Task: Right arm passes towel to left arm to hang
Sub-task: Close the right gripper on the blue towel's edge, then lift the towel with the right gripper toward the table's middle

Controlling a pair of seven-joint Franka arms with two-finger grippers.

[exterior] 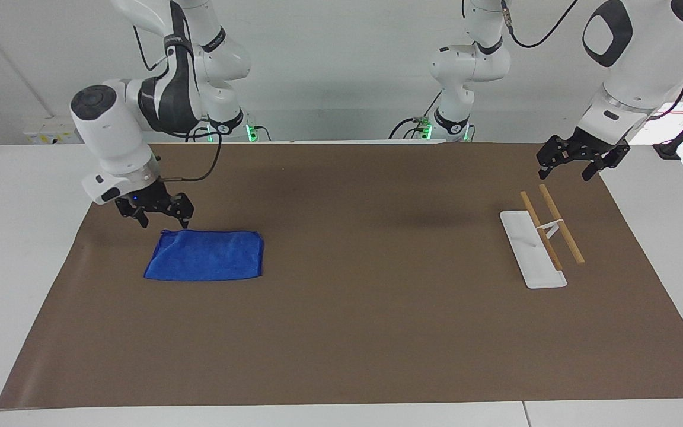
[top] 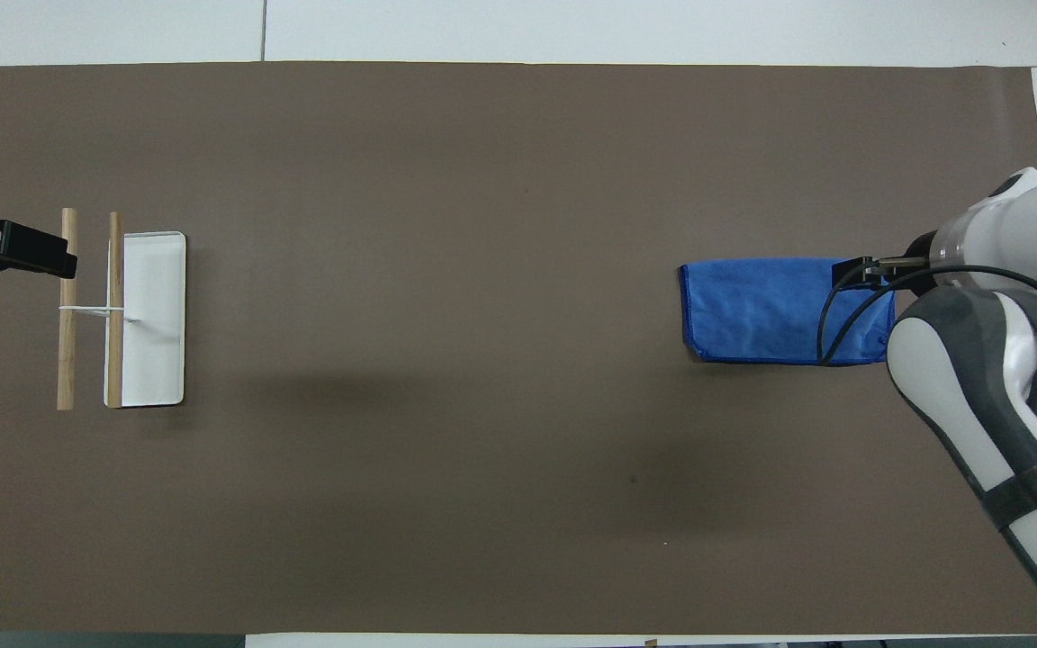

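The blue towel (exterior: 205, 255) lies flat on the brown mat toward the right arm's end of the table; it also shows in the overhead view (top: 761, 310). My right gripper (exterior: 164, 224) is open and empty, over the towel's end that is toward that same end of the table, well above the cloth. In the overhead view it covers only a corner of that end of the towel. My left gripper (exterior: 565, 175) is open and empty, waiting in the air over the end of the rack's wooden rods (exterior: 561, 222).
The rack, a white base plate (exterior: 534, 252) with two wooden rods on a thin white stand, sits toward the left arm's end; it also shows in the overhead view (top: 154, 315). The brown mat (exterior: 377, 332) covers most of the white table.
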